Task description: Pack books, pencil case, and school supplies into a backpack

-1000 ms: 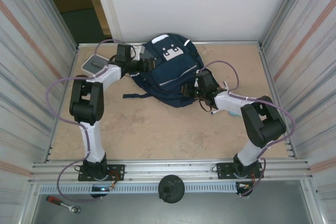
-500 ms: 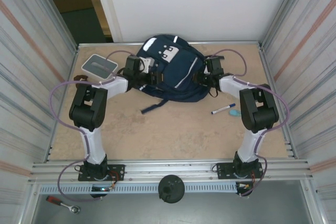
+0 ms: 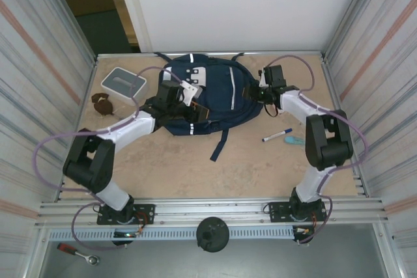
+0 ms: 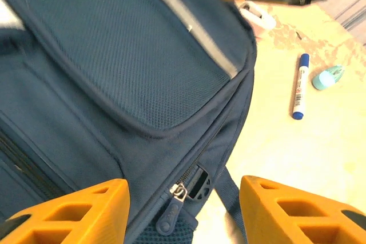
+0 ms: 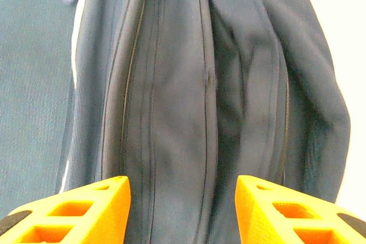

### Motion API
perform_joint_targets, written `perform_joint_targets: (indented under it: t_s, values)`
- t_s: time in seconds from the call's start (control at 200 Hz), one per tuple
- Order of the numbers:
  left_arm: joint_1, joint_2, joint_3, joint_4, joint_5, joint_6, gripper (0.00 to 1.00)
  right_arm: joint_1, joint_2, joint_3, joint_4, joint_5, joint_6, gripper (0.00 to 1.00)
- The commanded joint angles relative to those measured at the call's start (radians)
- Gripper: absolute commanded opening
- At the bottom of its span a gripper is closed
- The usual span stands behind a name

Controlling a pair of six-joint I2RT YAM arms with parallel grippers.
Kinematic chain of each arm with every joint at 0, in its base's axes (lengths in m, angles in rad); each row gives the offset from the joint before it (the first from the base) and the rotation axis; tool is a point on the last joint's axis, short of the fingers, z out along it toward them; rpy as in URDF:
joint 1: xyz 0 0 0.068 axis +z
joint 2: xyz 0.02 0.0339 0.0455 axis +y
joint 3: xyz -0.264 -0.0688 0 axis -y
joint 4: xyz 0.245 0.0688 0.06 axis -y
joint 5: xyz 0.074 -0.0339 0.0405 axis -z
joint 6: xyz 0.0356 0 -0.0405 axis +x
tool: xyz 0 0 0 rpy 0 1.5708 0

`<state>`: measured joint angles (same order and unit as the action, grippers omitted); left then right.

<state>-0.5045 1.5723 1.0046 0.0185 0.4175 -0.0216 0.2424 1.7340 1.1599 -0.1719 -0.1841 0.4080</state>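
Gaping left pincer [image 4: 183, 195], empty, over backpack [image 4: 131, 67]

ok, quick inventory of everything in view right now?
backpack: one, navy with white trim, lying at the far centre of the table
marker: one, white with blue cap, on the table right of the backpack
teal item: one, pale teal, just right of the marker
square box: one, white and grey, far left
brown object: one, dark brown, beside the box, kind unclear
table: one, tan
tool: one, red handle, near-left ledge
left gripper: orange fingers, open over the backpack's zip
right gripper: orange fingers, open over the backpack's side
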Motion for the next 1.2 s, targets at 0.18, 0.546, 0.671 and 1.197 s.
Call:
perform_joint_targets:
  t_s: [0.18,0.546,0.671,1.197]
  values:
    - [-0.017,-0.051,0.005,-0.148,-0.252,0.533,0.56,0.090,-0.216,-0.233,0.040,-0.005,0.034,0.59]
    - [-0.017,0.095,0.043,-0.207,-0.338,0.877,0.58,0.068,-0.073,-0.147,0.021,0.013,-0.011,0.56]
    - [-0.020,0.142,0.065,-0.207,-0.336,0.900,0.58,0.048,-0.003,-0.062,-0.029,0.038,-0.045,0.55]
    - [-0.051,0.251,0.138,-0.259,-0.369,0.871,0.30,0.043,0.020,0.036,-0.106,0.082,-0.098,0.55]
